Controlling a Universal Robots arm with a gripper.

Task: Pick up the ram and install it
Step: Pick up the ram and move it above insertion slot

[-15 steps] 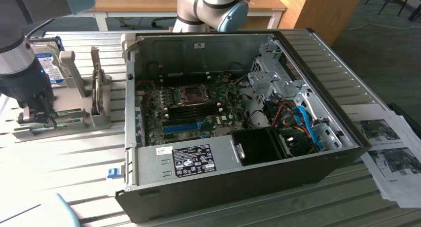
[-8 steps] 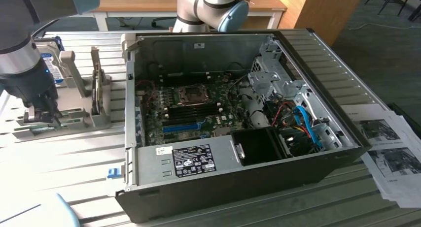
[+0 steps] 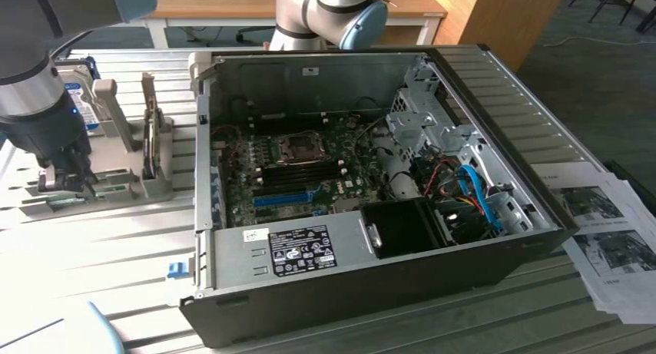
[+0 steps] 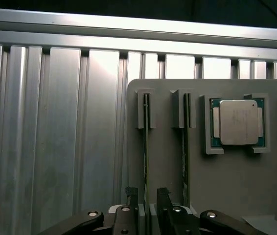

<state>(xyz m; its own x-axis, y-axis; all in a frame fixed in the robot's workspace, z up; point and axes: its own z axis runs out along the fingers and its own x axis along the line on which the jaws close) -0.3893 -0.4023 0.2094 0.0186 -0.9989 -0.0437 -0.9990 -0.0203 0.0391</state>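
The ram [image 4: 146,147], a thin green stick seen edge-on, stands in a slot of the grey holder [image 4: 226,181]. A second stick like it [image 4: 185,147] stands in the neighbouring slot. My gripper [image 4: 147,196] is closed on the first stick, with one finger on each side. In the exterior view my gripper [image 3: 67,181] is lowered onto the holder [image 3: 123,189] at the exterior view's left, beside the open computer case [image 3: 359,292]. Black memory slots [image 3: 307,170] lie on the case's motherboard.
A silver processor chip [image 4: 236,122] sits in a pocket of the holder beside the sticks. A hard drive with a blue label [image 3: 80,100] stands in a rack behind my gripper. A blue expansion slot [image 3: 282,198] is on the motherboard. Printed sheets [image 3: 604,231] lie at the exterior view's right.
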